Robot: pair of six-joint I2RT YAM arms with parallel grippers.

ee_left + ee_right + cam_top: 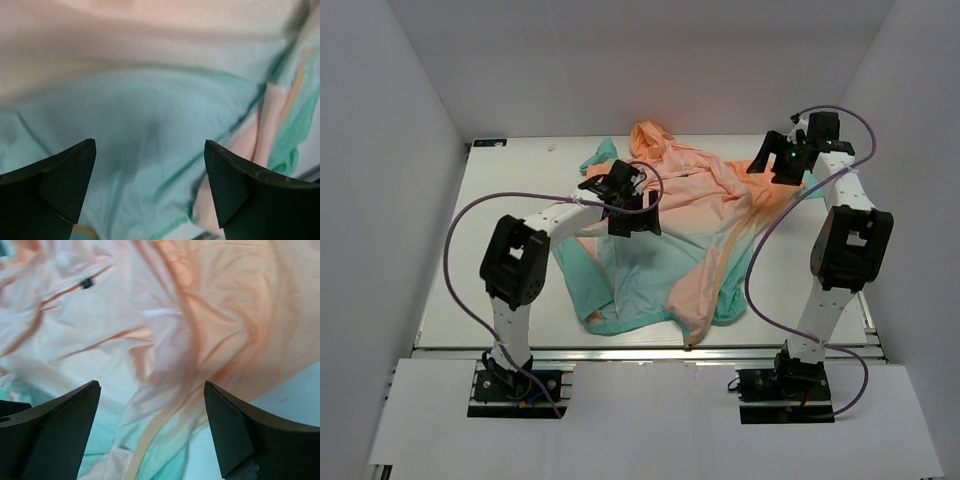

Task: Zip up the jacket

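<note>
- The white desk [500,280] fills the floor of the enclosure, with pale walls on three sides.
- The jacket [690,230] lies rumpled across the middle and far right of the desk. It is peach-orange at its far part and teal-green nearer the arm bases, and its panels are folded over one another. From here I cannot tell how far the zipper is done up.
- The left arm [515,260] rises from its base and bends inward over the jacket's left side.
- The right arm [850,245] stands tall by the desk's right edge and reaches to the jacket's far right corner.
- Purple cables [455,260] loop out from both arms.
- The left gripper [150,143] hangs over teal fabric just below the peach band. Its jaws are spread wide with nothing between them. It does not touch the cloth.
- The right gripper [151,384] hovers above creased peach cloth, near where the fabric ends and bare desk shows. Its jaws are likewise wide apart and empty.
- The hood [650,135] points away from the arms at the jacket's far end.
- A teal sleeve end [598,155] pokes out to the hood's left.
- An orange strip [150,437] runs along a fabric edge below the right gripper.
- A small black tag [86,283] sits on the peach cloth.
</note>
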